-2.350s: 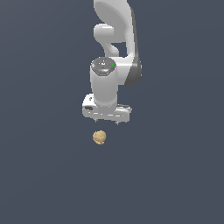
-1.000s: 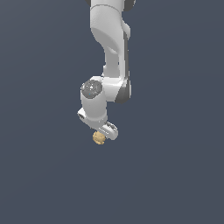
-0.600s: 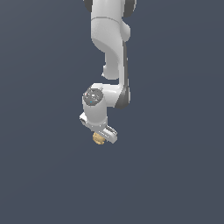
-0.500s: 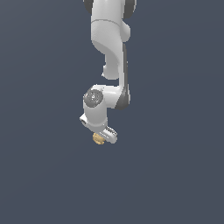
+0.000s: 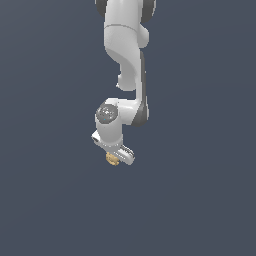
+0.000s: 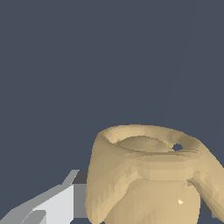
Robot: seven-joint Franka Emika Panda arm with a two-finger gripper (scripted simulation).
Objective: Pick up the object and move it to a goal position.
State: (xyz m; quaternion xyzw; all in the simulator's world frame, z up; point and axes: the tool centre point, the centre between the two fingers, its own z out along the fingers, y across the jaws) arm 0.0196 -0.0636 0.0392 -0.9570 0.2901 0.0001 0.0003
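Observation:
The object point(image 5: 111, 159) is a small tan-yellow lumpy thing, seen in the exterior view just under the white hand. My gripper point(image 5: 115, 157) points down and sits around it. In the wrist view the object point(image 6: 148, 179) fills the lower right, with a hollow rimmed top. One grey-white finger point(image 6: 54, 204) lies right against its side. The other finger is almost wholly hidden behind the object. The jaws look closed on it.
The white arm point(image 5: 125, 55) comes down from the exterior view's top. All around is a plain dark grey-blue ground with no other objects and no goal marker in view.
Since 2.4 s ago the hand has turned and come down from above the object onto it. Over the last half second arm and object have hardly moved.

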